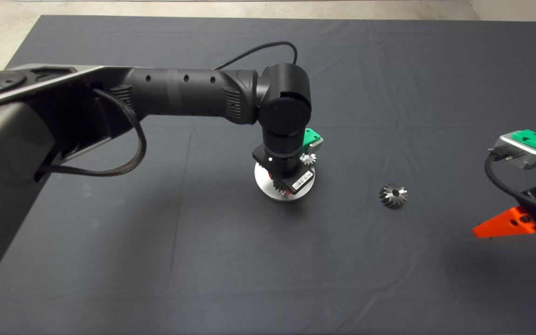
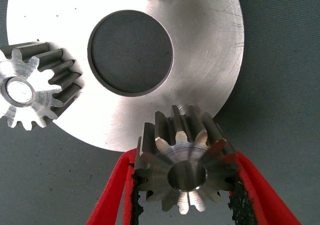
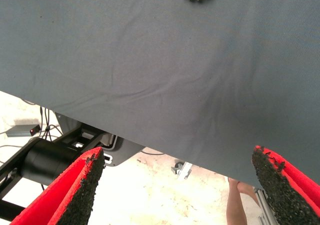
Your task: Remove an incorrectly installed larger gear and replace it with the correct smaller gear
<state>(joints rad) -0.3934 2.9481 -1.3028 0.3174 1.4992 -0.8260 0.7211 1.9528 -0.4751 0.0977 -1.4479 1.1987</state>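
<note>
left gripper (image 2: pixel 182 195) clenched on the smaller gear (image 2: pixel 186 171) at the disc (image 2: pixel 210 60) rim, frame centre | larger gear (image 1: pixel 392 195) lies right of centre on the desk | right gripper (image 3: pixel 180 185) released, lower right | we judge the gear light, stiff, slippery: pinch across teeth

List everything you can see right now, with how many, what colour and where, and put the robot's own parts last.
round plate: one, silver with a centre hole, mid-mat
smaller gear: one, silver, between the left gripper's pads at the plate's edge
mounted gears: two, silver-grey, at the plate's rim, one barely in view
larger gear: one, dark grey, alone on the mat right of the plate
mat: one, dark, over the table
person's leg: one, beyond the mat
left gripper: red fingers, shut on the gear
right gripper: red fingers, open, at the mat's right edge
</note>
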